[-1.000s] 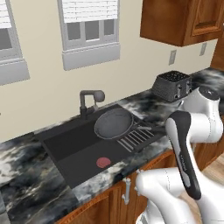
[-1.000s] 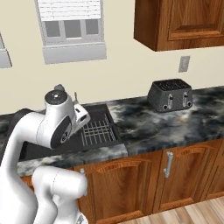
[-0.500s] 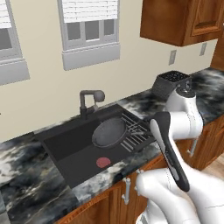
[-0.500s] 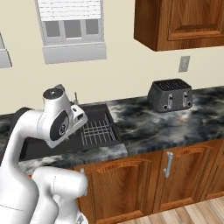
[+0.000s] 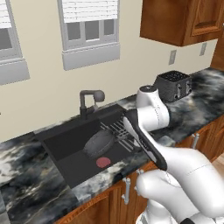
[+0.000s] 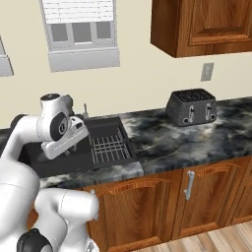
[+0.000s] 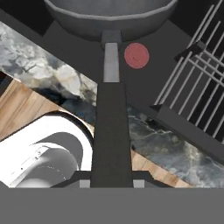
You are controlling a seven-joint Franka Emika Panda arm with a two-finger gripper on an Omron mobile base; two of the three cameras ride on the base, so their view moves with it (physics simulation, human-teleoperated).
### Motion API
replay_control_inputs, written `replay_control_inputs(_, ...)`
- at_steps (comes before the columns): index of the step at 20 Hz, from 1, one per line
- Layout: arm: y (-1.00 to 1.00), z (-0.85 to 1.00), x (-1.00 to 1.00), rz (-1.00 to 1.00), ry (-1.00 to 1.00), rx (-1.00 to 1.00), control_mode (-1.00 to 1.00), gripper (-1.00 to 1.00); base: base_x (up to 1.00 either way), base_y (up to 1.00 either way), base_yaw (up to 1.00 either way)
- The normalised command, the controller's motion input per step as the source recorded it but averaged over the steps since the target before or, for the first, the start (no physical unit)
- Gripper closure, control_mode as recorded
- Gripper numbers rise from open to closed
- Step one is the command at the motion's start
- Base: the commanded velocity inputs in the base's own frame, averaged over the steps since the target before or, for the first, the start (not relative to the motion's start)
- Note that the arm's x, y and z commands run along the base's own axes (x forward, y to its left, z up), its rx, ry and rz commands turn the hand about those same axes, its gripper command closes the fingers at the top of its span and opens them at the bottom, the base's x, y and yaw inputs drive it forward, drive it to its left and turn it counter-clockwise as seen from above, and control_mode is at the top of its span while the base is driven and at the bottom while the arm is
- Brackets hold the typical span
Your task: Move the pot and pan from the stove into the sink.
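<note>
1. The gripper [image 7: 111, 183] pinches the long handle of the pan [image 7: 111, 17]. The two fingers sit on each side of the handle, close in against it.
2. The pan is right in front of the gripper, at the far end of the handle. It hangs tilted inside the sink [image 5: 65, 148], with its round part over the dark floor of the basin.
3. A red drain [image 7: 136, 55] sits just past the gripper, under the pan's near edge. A wire rack [image 7: 197, 87] lies off to one side of the gripper.
4. The step in hand looks like putting the pan down in the sink.
5. Next, I think the gripper needs to go lower until the pan rests flat, then let go of the handle.
6. I cannot see the pot here, so I cannot tell if that part is done.
</note>
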Motion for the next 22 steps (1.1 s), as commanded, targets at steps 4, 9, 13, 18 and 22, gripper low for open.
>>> replay_control_inputs(4, 0.20, -0.09, 0.13, -0.01, 0.03, -0.05, -1.00, 1.00, 0.00, 0.00, 0.00)
replay_control_inputs(9, 0.04, -0.08, 0.05, 0.00, 0.00, -0.02, -1.00, 1.00, 0.00, 0.00, 0.00)
replay_control_inputs(13, 0.07, -0.26, 0.08, 0.00, 0.03, -0.04, -1.00, 1.00, 0.00, 0.00, 0.00)
replay_control_inputs(18, 0.22, -0.25, 0.29, -0.05, 0.00, -0.01, -1.00, 1.00, 0.00, 0.00, 0.00)
replay_control_inputs(22, 0.41, -0.29, 0.56, -0.10, 0.00, -0.02, -1.00, 1.00, 0.00, 0.00, 0.00)
